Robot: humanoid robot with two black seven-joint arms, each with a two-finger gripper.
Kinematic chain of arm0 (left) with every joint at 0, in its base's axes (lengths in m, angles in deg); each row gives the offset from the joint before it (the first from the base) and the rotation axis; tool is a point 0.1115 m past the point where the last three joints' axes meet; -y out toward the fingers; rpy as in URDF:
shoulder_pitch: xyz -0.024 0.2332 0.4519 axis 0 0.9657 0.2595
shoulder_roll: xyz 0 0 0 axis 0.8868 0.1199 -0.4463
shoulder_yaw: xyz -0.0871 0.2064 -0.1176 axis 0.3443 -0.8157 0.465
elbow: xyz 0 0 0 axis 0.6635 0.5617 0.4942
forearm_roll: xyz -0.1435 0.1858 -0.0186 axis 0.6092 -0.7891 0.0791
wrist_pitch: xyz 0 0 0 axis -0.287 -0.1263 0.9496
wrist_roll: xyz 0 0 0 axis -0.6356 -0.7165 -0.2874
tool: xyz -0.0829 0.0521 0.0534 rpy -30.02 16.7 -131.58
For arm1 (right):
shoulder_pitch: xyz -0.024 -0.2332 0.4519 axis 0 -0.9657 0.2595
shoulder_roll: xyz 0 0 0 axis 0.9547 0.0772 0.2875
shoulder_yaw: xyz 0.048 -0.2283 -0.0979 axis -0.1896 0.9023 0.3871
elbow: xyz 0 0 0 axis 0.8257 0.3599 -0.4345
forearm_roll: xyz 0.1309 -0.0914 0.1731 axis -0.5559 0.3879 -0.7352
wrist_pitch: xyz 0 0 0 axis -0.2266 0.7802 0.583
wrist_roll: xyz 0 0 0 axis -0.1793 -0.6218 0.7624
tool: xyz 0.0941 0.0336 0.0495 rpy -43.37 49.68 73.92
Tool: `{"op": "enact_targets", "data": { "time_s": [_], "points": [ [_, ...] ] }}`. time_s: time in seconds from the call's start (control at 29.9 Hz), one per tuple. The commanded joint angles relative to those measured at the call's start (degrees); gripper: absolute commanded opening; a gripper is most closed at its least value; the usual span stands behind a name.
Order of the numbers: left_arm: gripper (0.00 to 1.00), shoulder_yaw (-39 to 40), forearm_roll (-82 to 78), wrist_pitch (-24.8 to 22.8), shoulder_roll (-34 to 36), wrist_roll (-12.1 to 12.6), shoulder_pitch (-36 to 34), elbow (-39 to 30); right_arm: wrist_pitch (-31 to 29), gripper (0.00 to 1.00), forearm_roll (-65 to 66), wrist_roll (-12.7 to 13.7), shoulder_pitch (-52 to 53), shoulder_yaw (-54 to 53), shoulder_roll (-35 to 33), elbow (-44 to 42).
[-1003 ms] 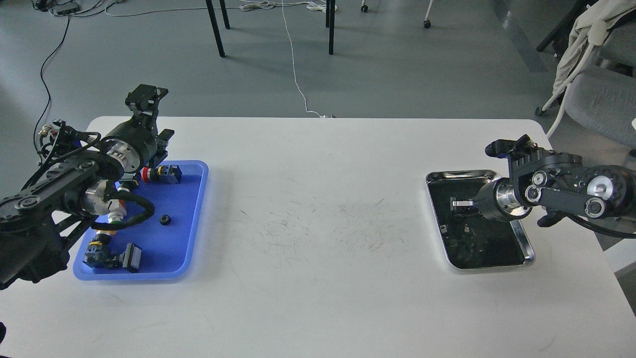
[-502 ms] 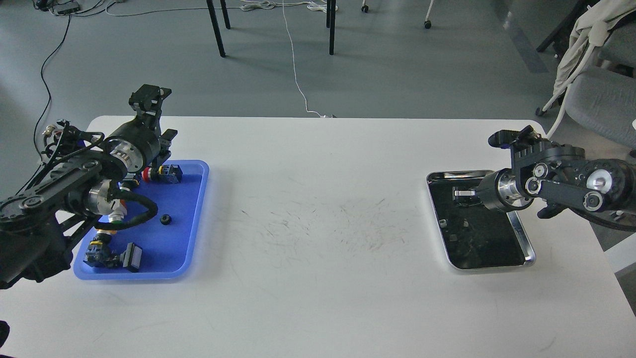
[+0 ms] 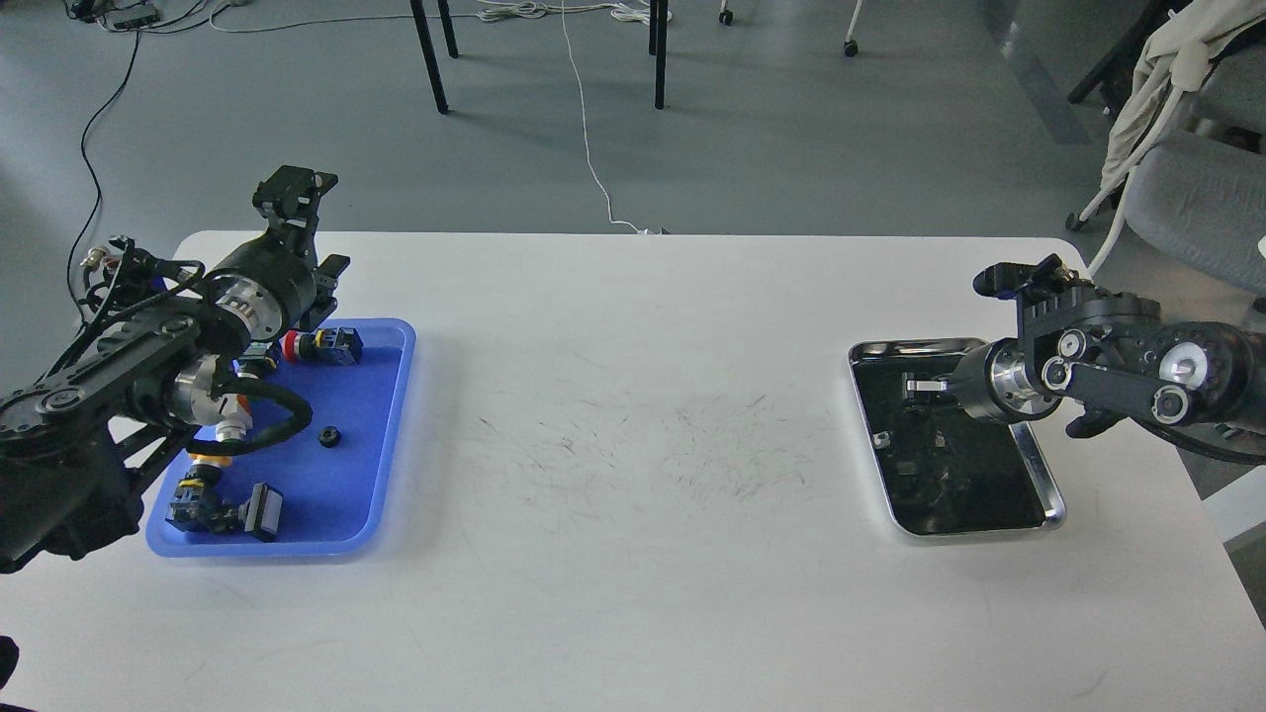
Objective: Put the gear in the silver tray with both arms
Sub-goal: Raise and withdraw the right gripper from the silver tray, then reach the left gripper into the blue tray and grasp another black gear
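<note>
Gleaming silver tray (image 3: 1043,475), raised rim, dark reflective bottom.

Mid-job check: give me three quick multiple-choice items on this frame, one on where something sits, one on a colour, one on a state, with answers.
1. Where does the small black gear lie?
A. In the blue tray
B. In the silver tray
C. On the bare table

2. What colour is the button cap on the part by the blue tray's far edge?
A. Green
B. Red
C. White

3. What is the right pincer doing?
A. Resting on the bare table
B. Reaching over the blue tray
C. Positioned over the silver tray

Answers: 1 A, the gear sits on the blue floor; 2 B, the cap shows red; 3 C, its tip overlaps the tray's far end.
</note>
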Motion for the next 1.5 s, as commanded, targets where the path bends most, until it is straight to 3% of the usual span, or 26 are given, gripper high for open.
{"op": "enact_targets", "data": {
  "time_s": [0.0,0.13,0.3,0.5,0.6,0.74,0.84,0.94,1.07,1.24,1.47],
  "points": [
    [0.98,0.0,-0.1,0.0,-0.1,-0.1,0.0,0.0,0.0,0.68,-0.1,0.0,0.2,0.0,0.0,0.1],
    [0.98,0.0,-0.1,0.0,0.0,-0.1,0.0,0.0,-0.1,0.93,-0.3,0.0,0.5,-3.9,-0.3,0.0],
    [0.98,0.0,-0.1,0.0,0.1,0.0,-0.3,0.0,-0.1,0.93,-0.8,-0.1,0.5,-14.9,-1.2,0.3],
    [0.98,0.4,0.0,1.1,1.0,0.6,-0.9,-0.4,0.2,0.94,-4.0,-0.1,-3.3,-40.1,-2.8,-0.1],
    [0.98,0.6,0.2,0.6,4.2,0.7,-0.9,-1.3,-0.2,0.94,-17.6,0.6,-7.5,-52.1,-3.5,-0.5],
    [0.98,0.2,0.0,-1.1,9.5,0.7,-0.8,-7.0,-0.7,0.94,-37.9,0.1,-11.9,-59.7,-8.5,-1.1],
    [0.98,-0.3,-0.6,-1.9,15.0,0.7,0.1,-14.4,-2.6,0.94,-52.6,-0.7,-17.8,-62.4,-11.3,-1.3],
    [0.98,-3.4,-5.7,-3.9,21.5,0.6,1.0,-23.5,-5.4,0.94,-59.2,-3.0,-26.0,-67.3,-11.9,-1.2],
    [0.98,-9.9,-21.6,-5.5,26.6,-1.5,1.9,-29.1,-6.7,0.94,-60.0,-3.7,-36.1,-77.2,-11.3,-1.2],
    [0.98,-16.0,-48.1,-4.8,27.1,-8.1,2.3,-27.4,-6.4,0.95,-59.9,-3.6,-42.5,-81.9,-6.2,-2.2],
    [0.97,-21.7,-63.2,-0.2,24.3,-10.9,4.7,-21.6,-6.3,0.96,-59.4,-3.7,-44.2,-81.5,-4.1,-2.4]
  ]
}}
